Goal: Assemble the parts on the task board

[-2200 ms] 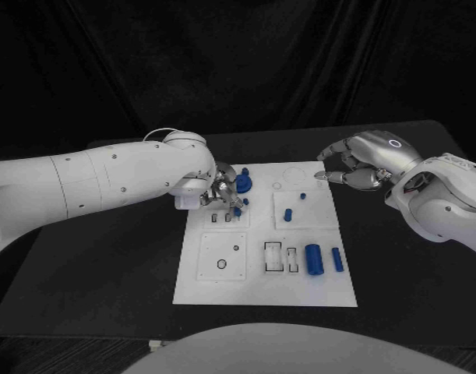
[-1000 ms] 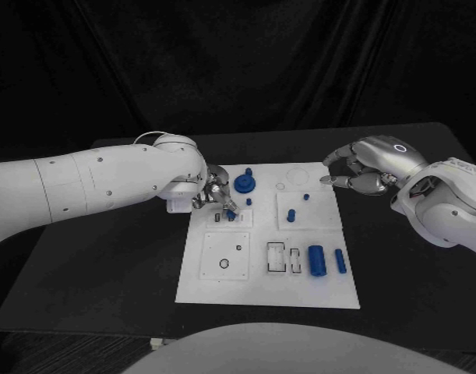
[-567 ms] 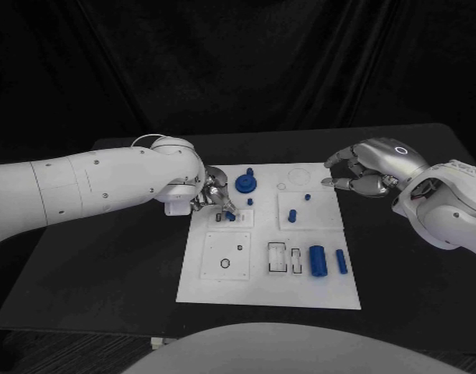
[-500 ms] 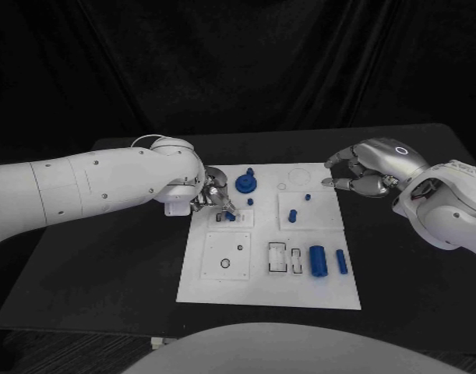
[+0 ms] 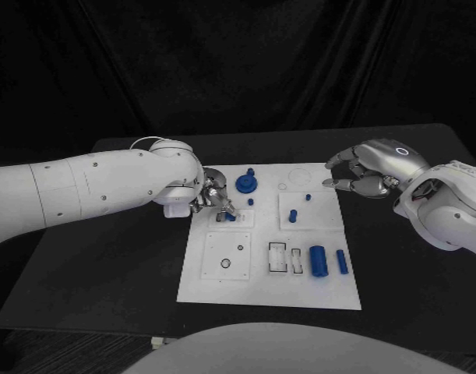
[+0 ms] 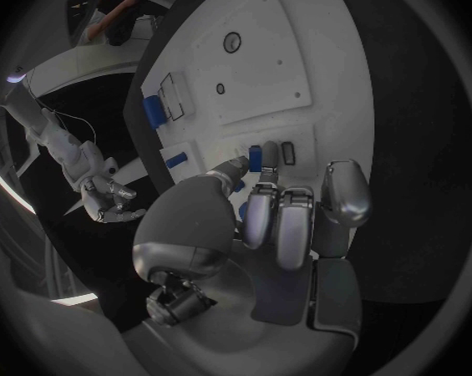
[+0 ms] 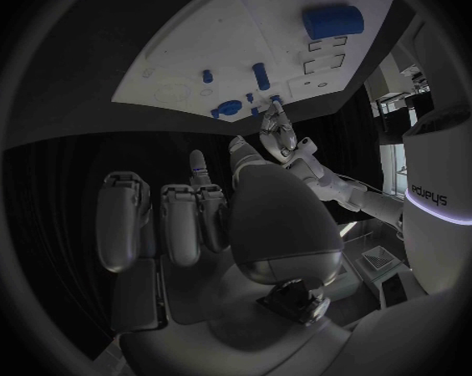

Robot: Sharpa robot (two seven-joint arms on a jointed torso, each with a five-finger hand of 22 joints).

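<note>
Head view: black table (image 5: 103,257) with white task board (image 5: 271,288) in the middle, left arm reaching in over the board's far left corner and covering part of it. Left hand (image 5: 213,195) fingertips sit down on a small blue part (image 5: 230,216) in the upper left panel; left wrist view shows fingers (image 6: 281,221) curled, tips touching that part (image 6: 256,157), but whether it's pinched cannot be told. Blue knob part (image 5: 245,183) just beside the hand, short blue peg (image 5: 291,214) mid board, two blue cylinders (image 5: 318,259) lower right. Right hand (image 5: 364,171) hovers off the board's far right corner, fingers curled in, holding nothing, well apart from the parts
</note>
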